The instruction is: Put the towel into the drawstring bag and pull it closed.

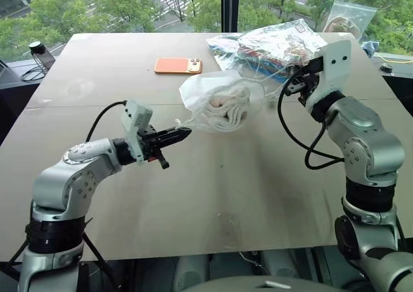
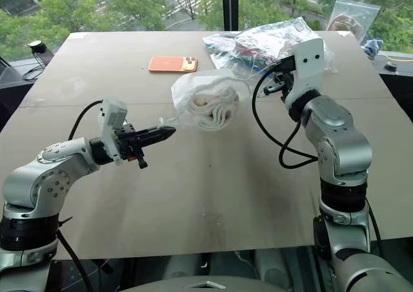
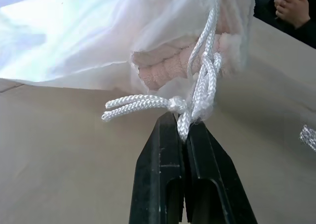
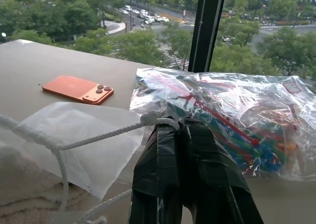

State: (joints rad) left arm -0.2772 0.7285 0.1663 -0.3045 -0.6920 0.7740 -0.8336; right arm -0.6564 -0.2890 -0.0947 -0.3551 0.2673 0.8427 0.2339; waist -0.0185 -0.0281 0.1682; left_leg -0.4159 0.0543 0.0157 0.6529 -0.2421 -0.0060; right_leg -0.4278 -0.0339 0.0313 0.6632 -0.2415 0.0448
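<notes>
left wrist view: ribbed terry towel (image 3: 163, 68) inside translucent drawstring bag (image 3: 89, 41), braided cord (image 3: 202, 80)

Drawstring bag (image 1: 213, 89): milky-white, see-through; cord (image 3: 205, 80) white, braided. Towel (image 1: 227, 110) inside reads cream-white with a faint pink tint, ribbed folds. Counter (image 1: 213, 189) plain grey-beige. Phone (image 1: 177, 65) orange. Plastic bag (image 4: 237, 120) clear and glossy, contents red, blue, green, white mixed. Both end effectors black: left end effector (image 3: 183, 130), right end effector (image 4: 178, 126). Arms silver-grey with black cables
</notes>
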